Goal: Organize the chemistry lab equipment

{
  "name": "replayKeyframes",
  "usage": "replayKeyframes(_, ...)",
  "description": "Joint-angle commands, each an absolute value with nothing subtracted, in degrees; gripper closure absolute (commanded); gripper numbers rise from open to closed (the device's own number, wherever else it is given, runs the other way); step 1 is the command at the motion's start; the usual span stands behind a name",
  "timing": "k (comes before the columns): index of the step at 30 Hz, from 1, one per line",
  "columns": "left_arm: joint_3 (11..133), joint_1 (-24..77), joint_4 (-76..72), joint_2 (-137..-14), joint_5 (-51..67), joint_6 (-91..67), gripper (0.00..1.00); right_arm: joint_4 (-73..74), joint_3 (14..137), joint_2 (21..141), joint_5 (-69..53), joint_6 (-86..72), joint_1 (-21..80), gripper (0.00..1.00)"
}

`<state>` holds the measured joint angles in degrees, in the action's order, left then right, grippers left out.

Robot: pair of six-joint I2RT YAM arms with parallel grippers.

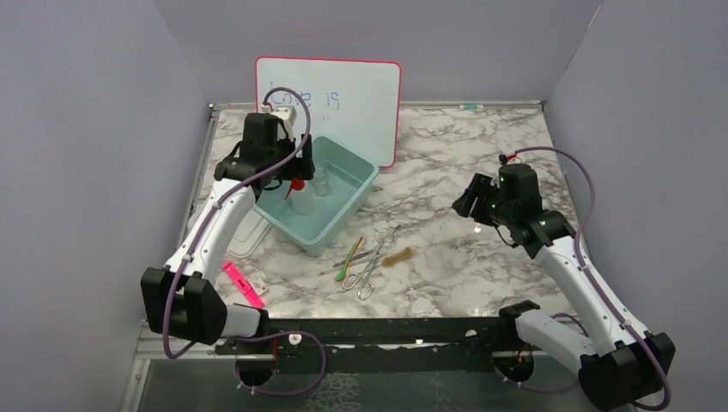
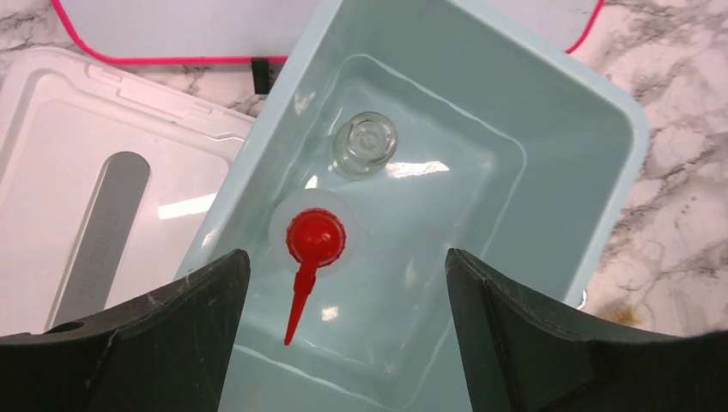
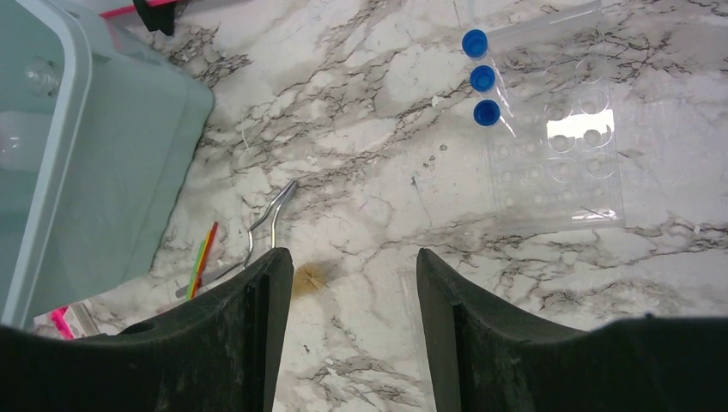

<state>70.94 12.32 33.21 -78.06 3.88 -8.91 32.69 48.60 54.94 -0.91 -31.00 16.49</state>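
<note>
Left gripper above red-nozzled bottle

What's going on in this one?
A two-arm robot is sorting lab gear into a light blue bin. The left gripper hovers open above the bin, where the white squeeze bottle stands beside the small glass flask. The right gripper is open over the marble table, holding nothing. The metal tongs, brush and blue-capped tubes lie on the table, outside the bin.
</note>
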Motion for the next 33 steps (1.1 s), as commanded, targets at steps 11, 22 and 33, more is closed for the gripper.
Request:
replayKeyframes(11, 65.6, 13.3, 25.9, -59.9, 32.6, -7.9, 0.14, 30.3, 49.6, 59.7, -8.0, -31.1, 21.6, 0.41)
replayKeyframes(22, 56.3, 20.7, 20.3, -52.0, 34.2, -10.2, 0.01, 19.5, 46.7, 72.4, 2.3, -44.7, 38.7, 0.42)
replayKeyframes(33, 51.4, 20.9, 19.4, -49.3, 36.7, -15.3, 0.10, 19.3, 54.0, 91.2, 15.6, -67.4, 44.4, 0.45)
